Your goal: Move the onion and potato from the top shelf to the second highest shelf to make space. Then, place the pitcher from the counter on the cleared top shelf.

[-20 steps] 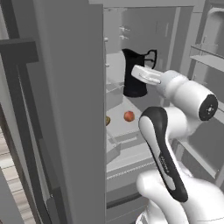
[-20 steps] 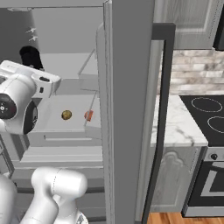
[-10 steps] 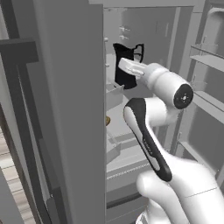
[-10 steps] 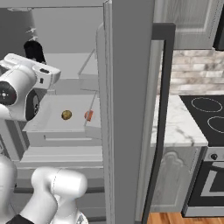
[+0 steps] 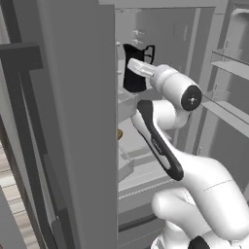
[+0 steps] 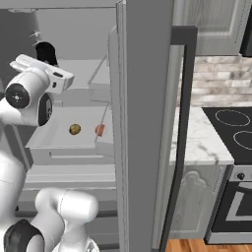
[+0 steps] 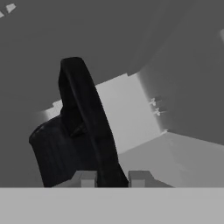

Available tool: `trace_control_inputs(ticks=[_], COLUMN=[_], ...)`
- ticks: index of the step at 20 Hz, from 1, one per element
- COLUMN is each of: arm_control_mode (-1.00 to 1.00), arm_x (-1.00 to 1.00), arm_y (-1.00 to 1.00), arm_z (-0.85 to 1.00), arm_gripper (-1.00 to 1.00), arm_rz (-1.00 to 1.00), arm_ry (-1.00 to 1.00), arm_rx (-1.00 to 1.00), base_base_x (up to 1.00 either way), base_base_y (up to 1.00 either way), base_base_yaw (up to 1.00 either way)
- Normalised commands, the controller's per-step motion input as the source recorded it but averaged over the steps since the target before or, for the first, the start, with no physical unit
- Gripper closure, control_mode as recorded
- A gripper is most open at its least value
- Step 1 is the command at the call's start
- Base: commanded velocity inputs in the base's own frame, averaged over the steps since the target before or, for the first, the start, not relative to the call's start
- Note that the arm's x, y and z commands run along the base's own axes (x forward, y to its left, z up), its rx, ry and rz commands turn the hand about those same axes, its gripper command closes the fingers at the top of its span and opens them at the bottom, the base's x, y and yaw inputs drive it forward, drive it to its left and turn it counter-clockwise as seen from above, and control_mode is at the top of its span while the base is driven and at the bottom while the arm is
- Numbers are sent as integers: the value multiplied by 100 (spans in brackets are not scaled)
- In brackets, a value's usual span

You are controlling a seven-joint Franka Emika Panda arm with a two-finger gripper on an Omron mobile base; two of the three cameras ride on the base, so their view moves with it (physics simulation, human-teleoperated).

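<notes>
One item in transit: gripper pinches pitcher by its handle, above top shelf.
Risk: thin handle grip lets pitcher swing, clip shelf edge, or land tilted and tip.

Potato and onion on the second highest shelf.

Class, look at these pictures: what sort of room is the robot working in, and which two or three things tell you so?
A home kitchen, most likely. An open fridge with grey shelves holds a black pitcher, a potato and an onion; beside it stands a marbled counter with a black glass stovetop.
</notes>
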Motion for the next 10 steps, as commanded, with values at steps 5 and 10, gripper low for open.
trace_control_inputs(ticks=[5, 10], arm_control_mode=[-100, -100], arm_x=[40, 35], arm_y=[0, 0], arm_z=[-8, -27], arm_gripper=[100, 100], arm_rz=[0, 0], arm_ry=[0, 0], arm_rx=[0, 0], base_base_x=[0, 0], base_base_y=[0, 0], base_base_yaw=[0, 0])
